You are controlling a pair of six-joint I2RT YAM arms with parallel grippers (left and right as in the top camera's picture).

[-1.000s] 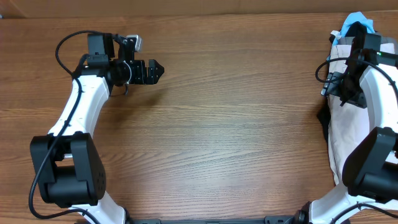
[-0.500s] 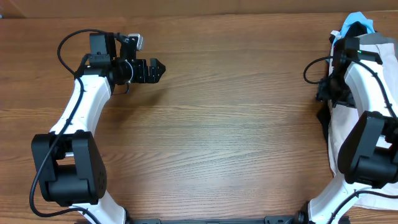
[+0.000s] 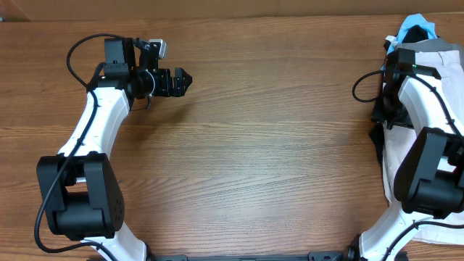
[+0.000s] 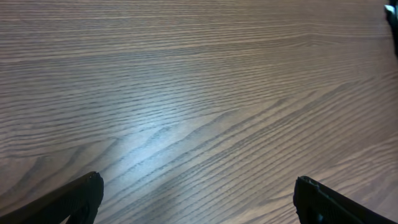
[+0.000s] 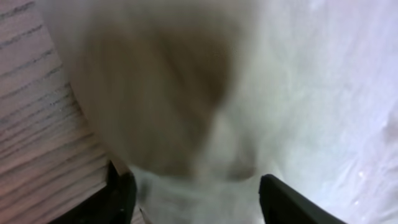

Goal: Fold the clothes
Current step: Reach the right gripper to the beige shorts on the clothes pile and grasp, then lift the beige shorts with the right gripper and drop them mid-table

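I judge this a robotics lab workstation, not a home: a wood-grain table (image 3: 275, 145) carries my white-and-black left arm (image 3: 94, 130) and right arm (image 3: 435, 109), based at its near edge, exposed black cabling (image 3: 72, 54), and pale clothes (image 3: 395, 159) heaped at its right edge.

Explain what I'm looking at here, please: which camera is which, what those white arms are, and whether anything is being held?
These are two white robot arms at a wooden table, each ending in two-finger jaws. The wide picture looks straight down from above. The left arm hangs over bare wood. The camera on its wrist shows its jaws wide open, holding nothing. The right arm reaches over clothes at the table's edge: pale beige shorts, with a light blue garment beyond. Its wrist camera, badly blurred, shows what looks like the shorts between its jaws, which stand apart. Whether they grip the cloth cannot be told.
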